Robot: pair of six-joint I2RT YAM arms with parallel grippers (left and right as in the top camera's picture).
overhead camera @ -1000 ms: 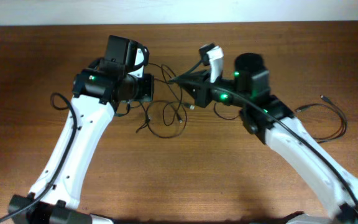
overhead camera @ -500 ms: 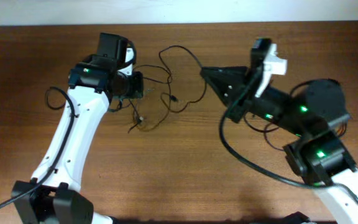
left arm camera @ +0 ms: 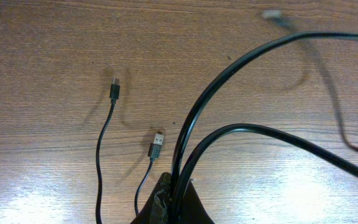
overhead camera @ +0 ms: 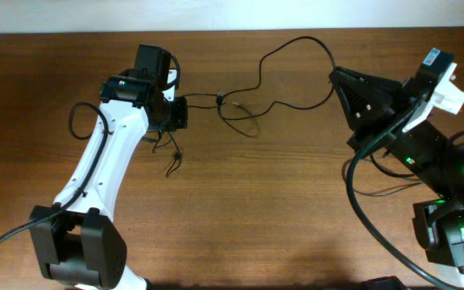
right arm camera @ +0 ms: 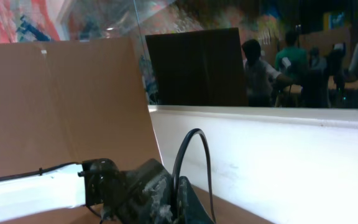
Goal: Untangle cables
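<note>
Thin black cables (overhead camera: 296, 44) stretch across the far part of the wooden table (overhead camera: 256, 209) between my two grippers. My left gripper (overhead camera: 185, 105) is shut on two strands (left arm camera: 229, 134) that run out between its fingertips (left arm camera: 166, 196). Two loose plug ends (left arm camera: 157, 142) hang over the wood below it, also seen from overhead as dangling ends (overhead camera: 171, 161). My right gripper (overhead camera: 334, 74) is raised off the table and shut on one cable (right arm camera: 191, 146), which arcs up out of its jaws. A small knot of loops (overhead camera: 240, 113) hangs between the arms.
Another thin cable (overhead camera: 381, 192) lies on the table at the right, mostly hidden under the right arm (overhead camera: 425, 153). A white wall (overhead camera: 232, 12) borders the table's far edge. The right wrist view faces that wall and a brown board (right arm camera: 61, 99).
The right arm has swung up and to the right with its cable, drawing the tangle out into a long strand. The left gripper kept its grip and stayed near the same spot.
</note>
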